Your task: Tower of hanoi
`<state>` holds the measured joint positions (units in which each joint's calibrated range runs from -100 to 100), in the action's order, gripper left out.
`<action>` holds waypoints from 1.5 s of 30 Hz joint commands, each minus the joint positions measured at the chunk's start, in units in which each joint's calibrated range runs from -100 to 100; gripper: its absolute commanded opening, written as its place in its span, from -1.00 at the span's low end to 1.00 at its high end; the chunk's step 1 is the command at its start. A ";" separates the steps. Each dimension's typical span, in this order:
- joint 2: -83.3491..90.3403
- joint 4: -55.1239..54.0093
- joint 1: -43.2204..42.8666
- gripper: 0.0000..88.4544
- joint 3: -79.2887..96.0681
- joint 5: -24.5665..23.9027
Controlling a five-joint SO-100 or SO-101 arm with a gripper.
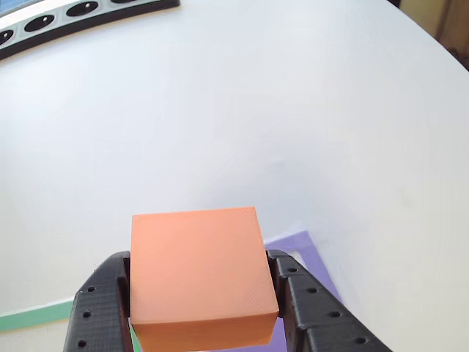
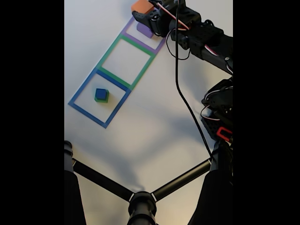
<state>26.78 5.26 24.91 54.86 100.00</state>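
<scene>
You are looking along the gripper [image 1: 204, 304] at an orange block [image 1: 198, 271], which sits clamped between the two black fingers [image 1: 99, 308], one pressed to each side. The block's flat top faces you, and its front edge tilts slightly up toward the right. Beneath and just behind it, a patch of purple [image 1: 304, 253] shows at the right, and a strip of green tape [image 1: 33, 317] runs off at the lower left. The white table [image 1: 256, 110] stretches beyond, with a dark panel [image 1: 66, 18] at the upper left corner.

white table [image 2: 154, 122] | three tape squares [image 2: 125, 57] | black tripod legs [image 2: 140, 199]
</scene>
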 commanded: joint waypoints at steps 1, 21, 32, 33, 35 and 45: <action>11.45 27.56 -2.69 -0.77 -13.38 0.00; 21.14 82.92 -14.66 -0.78 -47.18 0.00; 29.71 51.60 -14.89 -0.77 -8.38 0.00; 29.71 47.14 -15.04 -0.77 -4.93 0.00; 28.83 37.59 -15.27 -0.77 1.98 0.00; 13.77 -4.25 -18.39 -0.77 21.06 0.00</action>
<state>45.10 15.47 8.14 73.43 99.25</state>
